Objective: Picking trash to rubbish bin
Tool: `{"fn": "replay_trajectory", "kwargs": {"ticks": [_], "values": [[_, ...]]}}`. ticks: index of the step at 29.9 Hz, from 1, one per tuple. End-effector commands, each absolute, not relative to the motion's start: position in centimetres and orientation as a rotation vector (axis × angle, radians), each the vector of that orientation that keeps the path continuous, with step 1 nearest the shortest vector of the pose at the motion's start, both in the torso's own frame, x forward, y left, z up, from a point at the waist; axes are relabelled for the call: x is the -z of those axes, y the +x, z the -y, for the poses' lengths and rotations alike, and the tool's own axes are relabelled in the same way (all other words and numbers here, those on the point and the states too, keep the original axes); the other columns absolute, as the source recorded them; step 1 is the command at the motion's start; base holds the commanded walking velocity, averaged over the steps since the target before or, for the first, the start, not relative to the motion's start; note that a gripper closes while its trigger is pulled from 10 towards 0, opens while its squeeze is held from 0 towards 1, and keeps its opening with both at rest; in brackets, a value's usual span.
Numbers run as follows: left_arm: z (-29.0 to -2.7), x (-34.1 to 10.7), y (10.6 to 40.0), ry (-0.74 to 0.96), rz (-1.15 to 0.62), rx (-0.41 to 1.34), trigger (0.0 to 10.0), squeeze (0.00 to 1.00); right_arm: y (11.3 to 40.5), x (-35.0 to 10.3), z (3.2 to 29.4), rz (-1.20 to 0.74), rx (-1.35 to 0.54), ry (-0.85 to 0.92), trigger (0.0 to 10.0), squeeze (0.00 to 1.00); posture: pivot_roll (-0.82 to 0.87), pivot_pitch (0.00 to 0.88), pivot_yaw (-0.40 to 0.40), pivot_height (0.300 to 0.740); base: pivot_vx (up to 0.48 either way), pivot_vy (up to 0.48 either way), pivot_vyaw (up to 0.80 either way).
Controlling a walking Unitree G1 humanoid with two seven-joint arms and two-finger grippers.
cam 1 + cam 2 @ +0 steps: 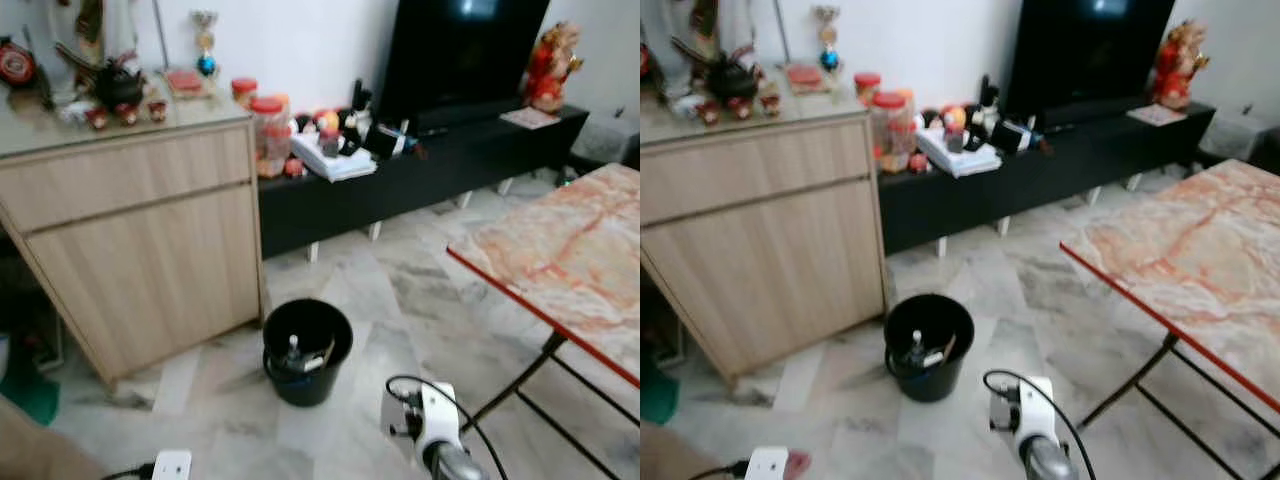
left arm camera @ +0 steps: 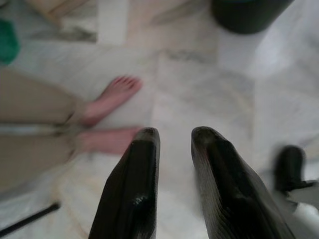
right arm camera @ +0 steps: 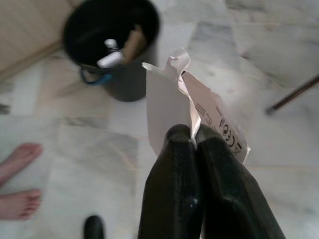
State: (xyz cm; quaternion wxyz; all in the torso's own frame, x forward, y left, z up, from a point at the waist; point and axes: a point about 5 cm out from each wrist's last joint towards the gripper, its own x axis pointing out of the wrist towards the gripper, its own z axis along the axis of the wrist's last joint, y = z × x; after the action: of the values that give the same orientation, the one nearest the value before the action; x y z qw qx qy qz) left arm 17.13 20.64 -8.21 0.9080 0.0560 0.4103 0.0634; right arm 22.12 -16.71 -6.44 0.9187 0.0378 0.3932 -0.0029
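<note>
A black rubbish bin point(image 1: 305, 385) stands on the marble floor beside the wooden cabinet, with a bottle and other trash inside. My right gripper point(image 3: 193, 132) is shut on a crumpled white paper wrapper point(image 3: 167, 99) with printed marks. It holds the wrapper above the floor, short of the rubbish bin point(image 3: 129, 84) and a little to one side. My right arm point(image 1: 428, 425) is low in front of me, near the bin. My left gripper point(image 2: 175, 135) hangs over the floor, open, with nothing between its fingers.
A person's bare feet point(image 2: 112, 94) stand on the floor close to my left gripper. The light wooden cabinet point(image 1: 140, 240) is left of the bin. A low black TV bench point(image 1: 420, 180) runs behind, and a red-edged marble table point(image 1: 570, 260) on thin legs is on the right.
</note>
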Motion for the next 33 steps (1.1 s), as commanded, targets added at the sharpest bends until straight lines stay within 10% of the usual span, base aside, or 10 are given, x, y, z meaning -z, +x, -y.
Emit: {"fn": "replay_trajectory", "kwargs": {"ticks": [1,33], "values": [[-20.01,8.51,16.76,0.11,-0.864,-0.117,10.0,0.0,22.87,5.95,17.0,-0.788,0.005,0.062,10.0,0.0,0.02,0.0,-0.074,0.74,0.472,0.0,0.58],[-20.21,8.35,17.05,0.11,-0.855,-0.125,10.0,0.0,22.71,6.09,16.64,-0.798,-0.001,0.077,10.0,0.0,0.03,0.0,-0.076,0.74,0.472,0.0,0.08]]}}
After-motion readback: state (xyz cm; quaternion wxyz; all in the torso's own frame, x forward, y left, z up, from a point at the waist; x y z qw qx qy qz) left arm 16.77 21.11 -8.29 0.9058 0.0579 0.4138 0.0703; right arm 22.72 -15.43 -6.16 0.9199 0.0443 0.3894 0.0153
